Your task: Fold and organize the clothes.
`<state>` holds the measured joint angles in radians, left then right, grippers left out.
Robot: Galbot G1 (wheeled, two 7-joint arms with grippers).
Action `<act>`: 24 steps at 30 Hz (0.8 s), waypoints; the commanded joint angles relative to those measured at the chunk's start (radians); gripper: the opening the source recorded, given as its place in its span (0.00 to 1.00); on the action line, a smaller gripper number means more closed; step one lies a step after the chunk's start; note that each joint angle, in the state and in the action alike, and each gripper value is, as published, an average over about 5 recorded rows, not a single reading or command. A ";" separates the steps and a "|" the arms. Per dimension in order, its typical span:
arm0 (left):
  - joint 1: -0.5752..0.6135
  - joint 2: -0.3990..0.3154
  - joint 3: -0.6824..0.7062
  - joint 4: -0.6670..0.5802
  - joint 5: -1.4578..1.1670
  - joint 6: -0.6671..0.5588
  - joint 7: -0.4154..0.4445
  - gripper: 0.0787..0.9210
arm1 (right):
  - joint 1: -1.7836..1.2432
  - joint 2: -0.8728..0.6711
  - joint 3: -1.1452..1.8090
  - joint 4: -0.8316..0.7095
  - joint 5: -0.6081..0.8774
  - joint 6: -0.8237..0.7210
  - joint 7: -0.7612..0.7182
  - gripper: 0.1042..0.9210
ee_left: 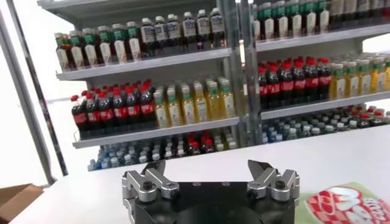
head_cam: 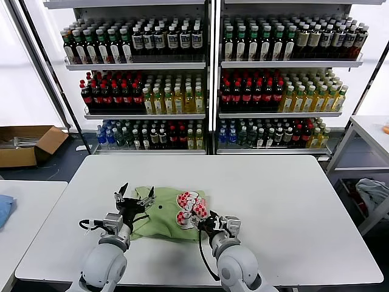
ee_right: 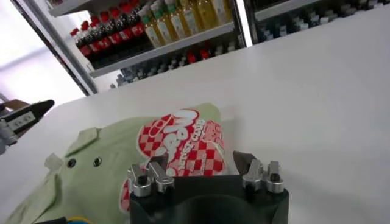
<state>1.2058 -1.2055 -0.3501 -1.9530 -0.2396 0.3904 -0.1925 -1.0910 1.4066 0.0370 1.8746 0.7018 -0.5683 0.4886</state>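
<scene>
One green shirt (head_cam: 167, 214) lay folded flat on the table (head_cam: 292, 207), near its front edge. Two grippers flanked it, left gripper (head_cam: 135, 196) and right gripper (head_cam: 204, 225) both spread apart; the shirt's underside was hidden.

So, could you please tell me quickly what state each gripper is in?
Left gripper: open, holding nothing, above the polo shirt.
Right gripper: open, holding nothing, at the shirt's edge.

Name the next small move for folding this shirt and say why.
Probably lower the open right gripper onto the shirt's right end and grip. The left gripper and right gripper hold nothing, and the shirt lies folded flat on the table.
</scene>
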 commanded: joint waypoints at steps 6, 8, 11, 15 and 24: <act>0.012 0.006 -0.022 0.002 -0.016 0.013 -0.023 0.88 | 0.019 0.020 -0.038 -0.044 0.006 -0.010 0.051 0.71; 0.014 0.005 -0.022 0.001 -0.016 0.013 -0.024 0.88 | 0.014 0.020 -0.040 -0.034 -0.011 -0.009 0.049 0.65; 0.018 -0.001 -0.022 -0.002 -0.017 0.013 -0.027 0.88 | 0.011 0.017 -0.039 -0.019 -0.032 -0.008 0.047 0.55; 0.022 -0.008 -0.021 -0.007 -0.016 0.013 -0.029 0.88 | 0.012 0.008 -0.035 -0.013 -0.058 -0.004 0.045 0.40; 0.032 -0.020 -0.023 -0.011 -0.016 0.012 -0.034 0.88 | 0.002 -0.055 -0.009 0.032 -0.092 -0.008 0.032 0.10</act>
<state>1.2345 -1.2232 -0.3695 -1.9631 -0.2539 0.4018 -0.2230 -1.0891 1.3948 0.0177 1.8743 0.6455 -0.5737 0.5224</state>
